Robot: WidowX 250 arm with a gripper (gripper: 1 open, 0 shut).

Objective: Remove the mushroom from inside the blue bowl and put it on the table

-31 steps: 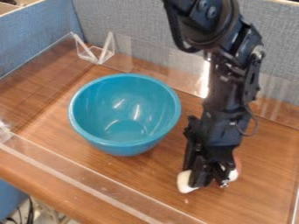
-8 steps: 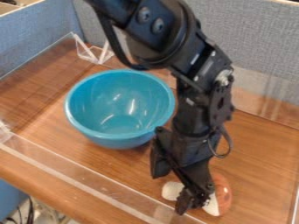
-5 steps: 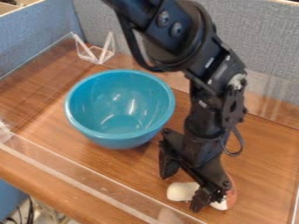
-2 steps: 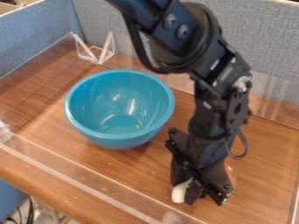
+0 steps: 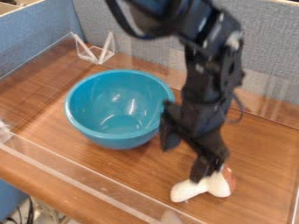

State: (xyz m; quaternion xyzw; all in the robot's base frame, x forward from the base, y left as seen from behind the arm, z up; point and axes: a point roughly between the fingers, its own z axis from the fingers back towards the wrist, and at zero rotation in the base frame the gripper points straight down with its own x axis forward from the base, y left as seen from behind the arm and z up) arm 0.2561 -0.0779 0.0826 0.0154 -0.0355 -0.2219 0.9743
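Observation:
The mushroom [image 5: 198, 185] lies on its side on the table [image 5: 47, 101], near the front right, its cream stem pointing left and its orange-brown cap to the right. My gripper [image 5: 193, 154] hangs just above it, pointing down and blurred by motion, its black fingers apart and holding nothing. The blue bowl [image 5: 121, 109] stands to the left of the gripper, and no object shows inside it.
Low clear acrylic walls [image 5: 70, 179] run along the table's edges, the front one close to the mushroom. A clear angled stand [image 5: 96, 48] sits at the back left. Blue-grey partitions [image 5: 41, 35] rise behind the table.
My gripper has lifted off the mushroom and risen, leaving it lying on the table. The bowl has moved slightly.

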